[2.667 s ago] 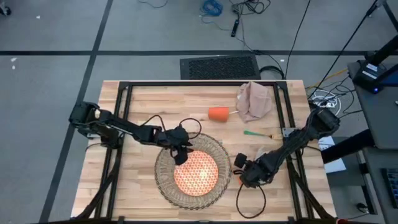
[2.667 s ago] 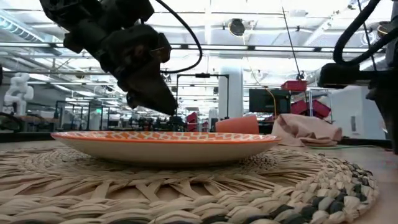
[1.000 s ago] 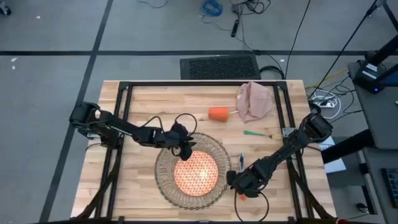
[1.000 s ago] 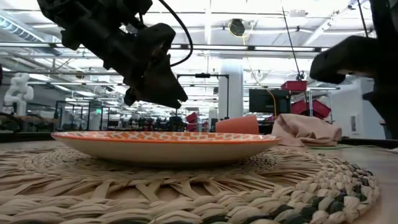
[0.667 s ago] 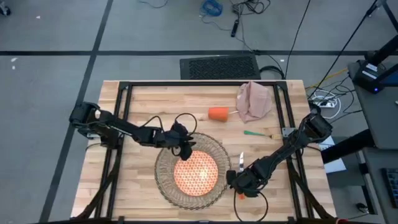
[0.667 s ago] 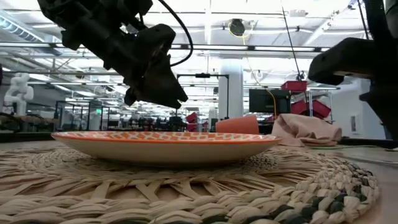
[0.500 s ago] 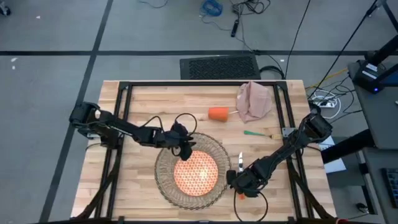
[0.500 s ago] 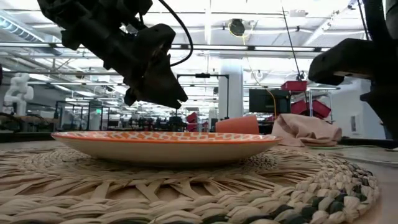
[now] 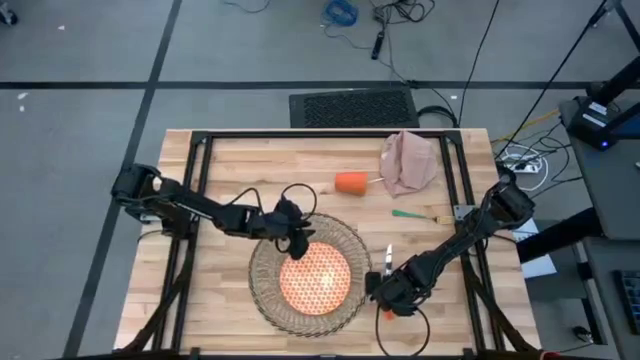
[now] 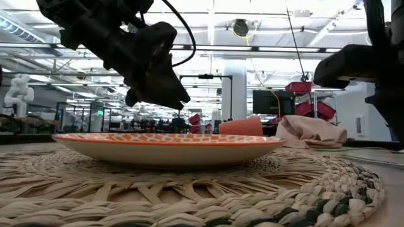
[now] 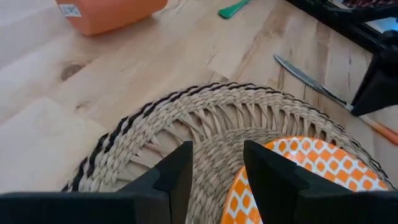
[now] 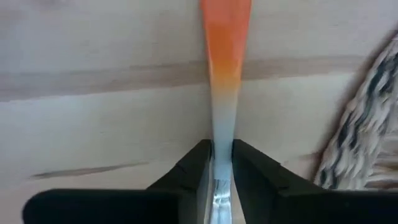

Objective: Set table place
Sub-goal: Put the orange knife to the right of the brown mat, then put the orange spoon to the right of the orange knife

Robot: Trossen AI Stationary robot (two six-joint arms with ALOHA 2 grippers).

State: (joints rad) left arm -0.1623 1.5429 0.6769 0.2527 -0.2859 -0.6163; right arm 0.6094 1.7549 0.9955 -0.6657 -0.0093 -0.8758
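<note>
The round woven placemat [image 9: 262,285] lies on the table [image 9: 230,170] with the orange-patterned plate [image 9: 315,280] resting on it. My left gripper [image 9: 292,240] hovers open above the plate's far-left rim [image 11: 249,193], touching nothing. To the right of the placemat, my right gripper [image 9: 385,292] is shut on an orange-handled knife [image 9: 388,258]. The orange cup [image 9: 351,182] lies on its side at the far middle. Beside it lie the beige napkin [image 9: 408,160], crumpled, and a green-handled piece of cutlery [image 9: 415,214]. My right gripper pinches the knife between its two fingers [image 12: 200,167] at the neck [image 12: 222,134], where the orange handle meets the blade. The fingers lie along the knife. The knife runs near-to-far just beside the placemat, low over the wood; whether it rests on the table I cannot tell.
The black frame rails [image 9: 455,180] run along the table's left, right and far sides. Bare wood lies left of the placemat [image 9: 215,280] and between the placemat and the cup. The right arm's cable loops near the front edge [image 9: 405,335].
My right arm has shifted only slightly beside the placemat, still shut on the knife. My left gripper has stayed above the plate's rim.
</note>
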